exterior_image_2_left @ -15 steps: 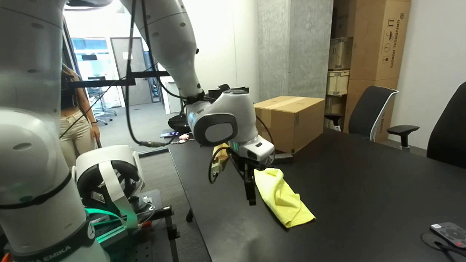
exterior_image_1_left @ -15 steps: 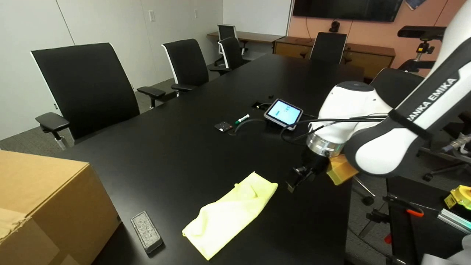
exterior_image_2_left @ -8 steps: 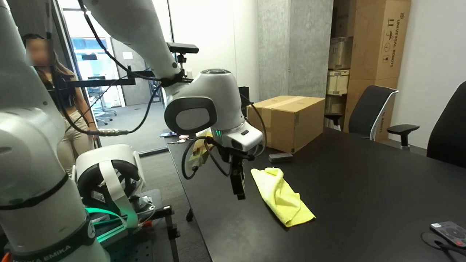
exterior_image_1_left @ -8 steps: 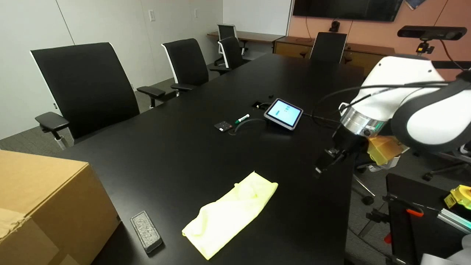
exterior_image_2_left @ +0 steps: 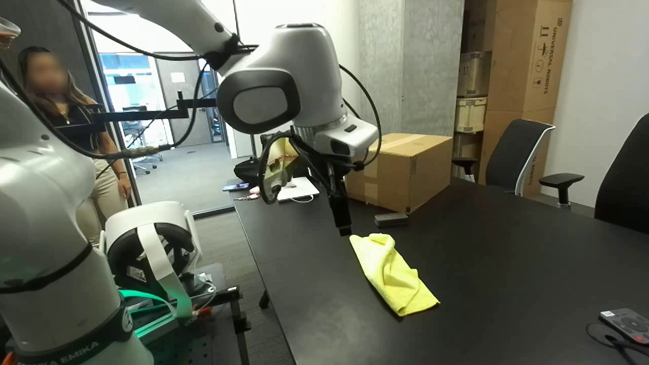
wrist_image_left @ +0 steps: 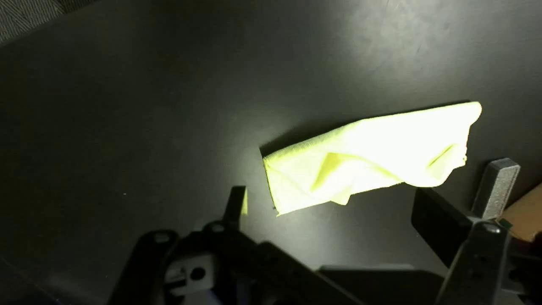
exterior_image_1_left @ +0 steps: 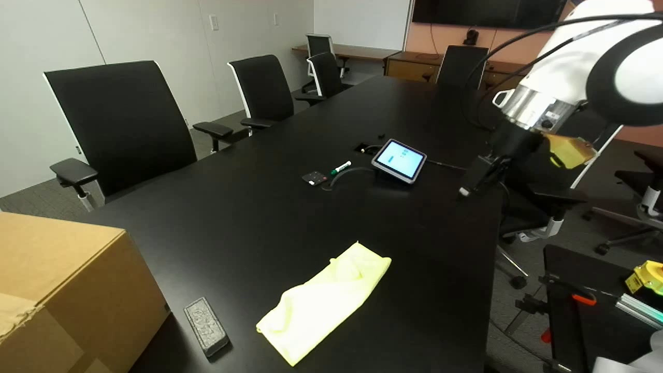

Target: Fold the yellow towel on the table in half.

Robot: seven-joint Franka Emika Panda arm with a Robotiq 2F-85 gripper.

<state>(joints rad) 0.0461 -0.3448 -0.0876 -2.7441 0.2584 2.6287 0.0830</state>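
In the wrist view, the pincer point(wrist_image_left: 331, 202) is spread wide and nothing is gripped; its fingertips point(wrist_image_left: 234, 207) are seen in the lower half of the frame, just left of centre and toward the right. Above them the yellow towel point(wrist_image_left: 381, 150) is laid on the tabletop point(wrist_image_left: 169, 118), right of centre, its long axis nearly level, rising slightly toward the right. The fingers are parted along nearly the same line as that axis, and on this the coming move is judged to turn: the short left end could be straddled with little rotation, whereas for a pinch on a long side a marked turn would be needed.

In an exterior view, the towel point(exterior_image_1_left: 323, 303) is placed at the lower middle, slanted from lower left to upper right, while the pincer is held raised at the right, above and well apart; the upper right end is judged the nearer. In an exterior view, the fingertips seem set just beside the upper left corner of the towel point(exterior_image_2_left: 388, 274), taken as line of sight only. One long side looks smooth, the opposite one uneven with a corner poking out; a fold may be judged made, though how well the halves match cannot be told.
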